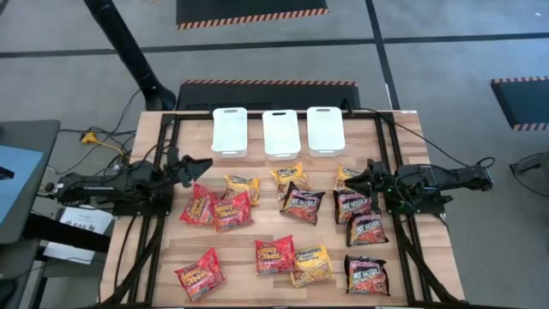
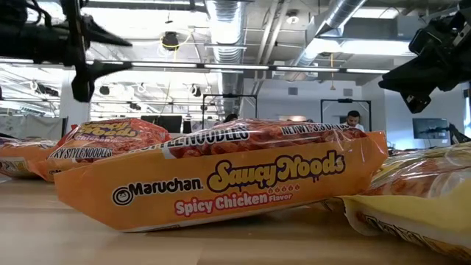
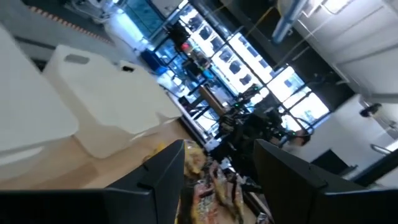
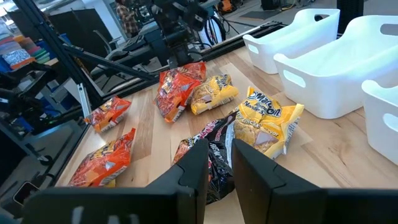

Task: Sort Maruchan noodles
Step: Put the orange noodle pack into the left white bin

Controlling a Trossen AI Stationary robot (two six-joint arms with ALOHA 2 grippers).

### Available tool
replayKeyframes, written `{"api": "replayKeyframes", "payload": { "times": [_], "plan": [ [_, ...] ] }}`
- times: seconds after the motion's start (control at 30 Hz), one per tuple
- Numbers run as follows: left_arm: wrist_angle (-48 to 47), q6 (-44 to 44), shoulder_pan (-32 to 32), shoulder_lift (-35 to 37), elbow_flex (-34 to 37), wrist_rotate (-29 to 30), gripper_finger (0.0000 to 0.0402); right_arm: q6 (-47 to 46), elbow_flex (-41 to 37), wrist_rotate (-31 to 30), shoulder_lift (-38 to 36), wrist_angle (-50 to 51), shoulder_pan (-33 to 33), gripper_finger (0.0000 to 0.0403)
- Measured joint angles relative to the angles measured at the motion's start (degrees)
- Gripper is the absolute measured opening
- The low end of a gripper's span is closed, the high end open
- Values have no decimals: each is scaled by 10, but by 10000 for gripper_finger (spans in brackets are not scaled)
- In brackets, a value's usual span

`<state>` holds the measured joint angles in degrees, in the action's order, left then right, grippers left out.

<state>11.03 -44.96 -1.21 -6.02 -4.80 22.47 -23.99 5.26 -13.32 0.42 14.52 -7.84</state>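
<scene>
I see the noodle packets (image 1: 283,227) scattered mid-frame on the surface (image 1: 240,249). Left gripper (image 1: 204,163) fingers spread, empty. Right gripper (image 1: 350,182) fingers narrowly parted above a half-hidden yellow packet (image 1: 345,174); I can't tell any grasp.

We see even, bright overhead light on the table (image 1: 283,249) with soft shadows. Ceiling lights glare in the low view, where the nearest packet (image 2: 221,184) is sharp. The left wrist view is blurred.
</scene>
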Motion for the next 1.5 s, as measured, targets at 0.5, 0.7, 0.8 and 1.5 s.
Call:
{"api": "replayKeyframes", "payload": {
  "times": [0.5, 0.7, 0.8, 1.5],
  "plan": [
    [-90, 68, 0, -33, -124, -12, 180, 0, 0, -1, 0, -2, 0, 98],
    [-159, 73, 0, -96, -190, -20, 180, 0, -3, -1, 0, -34, 0, 98],
    [-204, 81, 0, -132, -232, -24, 180, 0, -3, -1, 0, -62, 0, 98],
    [-275, 55, 0, -346, -312, -145, 201, 0, -2, -1, 0, -76, 0, 98]
  ]
}}
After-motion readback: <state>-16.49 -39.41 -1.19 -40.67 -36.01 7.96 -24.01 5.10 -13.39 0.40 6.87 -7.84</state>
